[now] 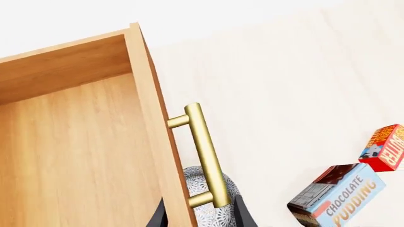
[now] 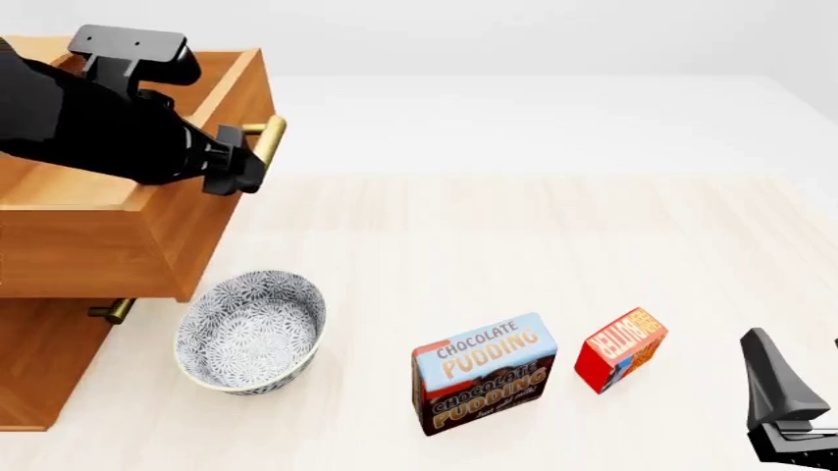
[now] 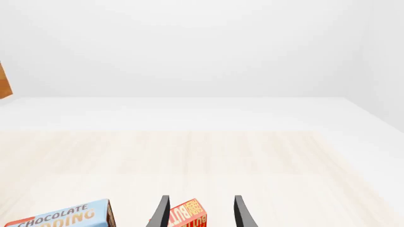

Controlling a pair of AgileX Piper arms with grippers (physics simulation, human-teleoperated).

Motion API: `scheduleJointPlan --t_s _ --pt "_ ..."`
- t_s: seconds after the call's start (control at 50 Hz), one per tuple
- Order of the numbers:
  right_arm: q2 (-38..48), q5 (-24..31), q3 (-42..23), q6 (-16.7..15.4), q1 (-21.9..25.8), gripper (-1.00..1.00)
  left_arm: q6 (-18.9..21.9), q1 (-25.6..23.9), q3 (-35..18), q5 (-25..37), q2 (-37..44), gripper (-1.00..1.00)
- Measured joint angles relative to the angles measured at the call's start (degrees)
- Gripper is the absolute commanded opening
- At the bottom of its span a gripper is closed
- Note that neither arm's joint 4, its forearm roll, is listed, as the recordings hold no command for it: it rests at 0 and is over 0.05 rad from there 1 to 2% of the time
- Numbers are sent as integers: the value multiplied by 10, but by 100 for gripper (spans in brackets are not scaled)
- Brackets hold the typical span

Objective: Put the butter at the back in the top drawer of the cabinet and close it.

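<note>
Left hand (image 2: pixel 242 167) is hovering at the top drawer's (image 2: pixel 144 211) handle (image 2: pixel 269 139), fingers apart either side, drawer standing pulled out to receive the butter (image 2: pixel 621 349). Right hand (image 3: pixel 198 213), fingers apart, is lining up on the butter, just right of the pudding box (image 2: pixel 485 373).

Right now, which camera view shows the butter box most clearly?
The front view: the butter stands whole on the table, right of the pudding box. The left wrist view shows it cut by the picture's edge; the right wrist view shows only its top.
</note>
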Motion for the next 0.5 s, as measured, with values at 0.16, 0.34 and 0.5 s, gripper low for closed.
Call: scheduleJointPlan --t_s 0.16,0.34,0.5 --pt "0 0 0 0 0 100 -4 -6 -4 3 3 100" --pt "0 0 0 0 0 100 -10 -10 -9 12 5 100" --pt "0 0 0 0 0 100 -13 -11 -17 22 9 100"
